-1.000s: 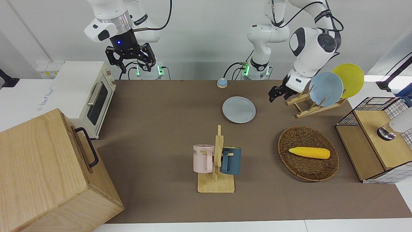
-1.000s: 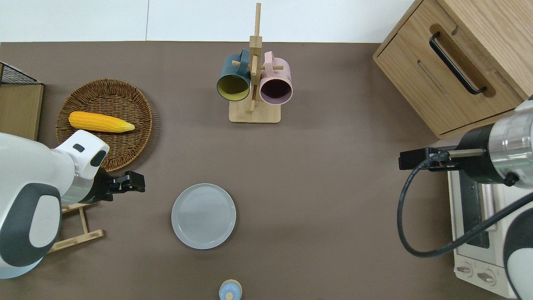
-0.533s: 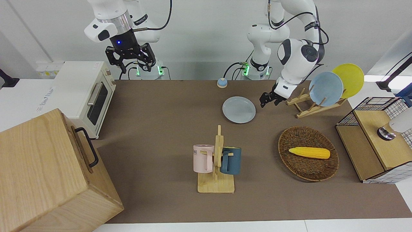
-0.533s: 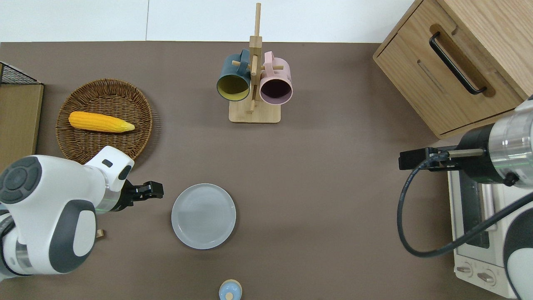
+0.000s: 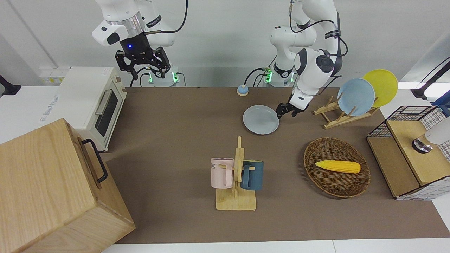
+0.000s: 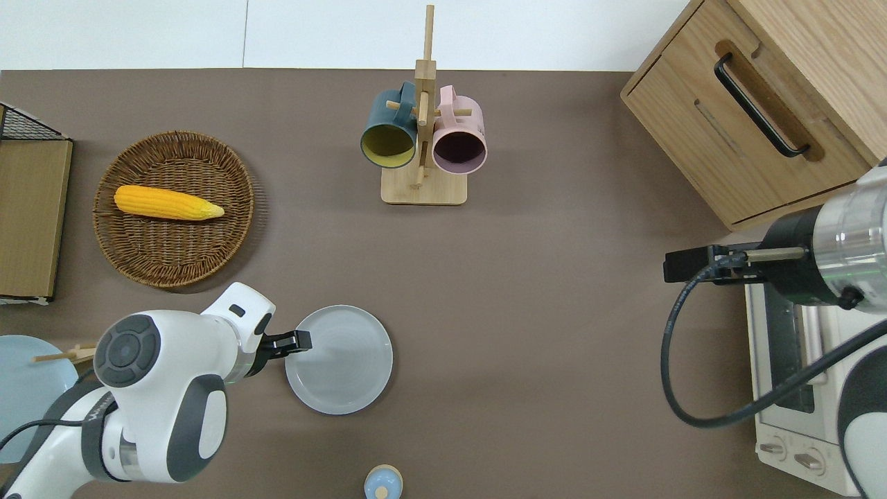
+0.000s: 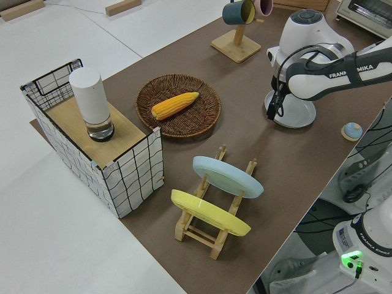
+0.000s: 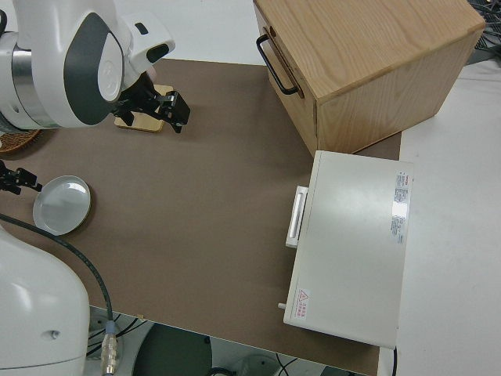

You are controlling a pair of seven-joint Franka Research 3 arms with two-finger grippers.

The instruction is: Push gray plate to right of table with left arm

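The fingers of your left gripper (image 6: 299, 340) look pressed together into one narrow tip, empty, and they sit low at the rim of the gray plate (image 6: 341, 360) on the side toward the left arm's end of the table (image 6: 554, 312); whether they already touch the rim you cannot tell from these views; the plate lies flat near the robots' edge, about midway along the table, with a small blue knob (image 6: 382, 483) nearer to the robots and the mug stand (image 6: 423, 187) farther out; your right gripper (image 5: 142, 63) is parked, its fingers spread apart; I judge you are at the very start of the push, contact just being made and the plate not yet sent on its way; next, keep the tip low against the rim and drive it level toward the right arm's end, through the plate's middle so it slides straight rather than spinning off; the toaster oven (image 6: 797, 374) stands at that end, so stop short of it.
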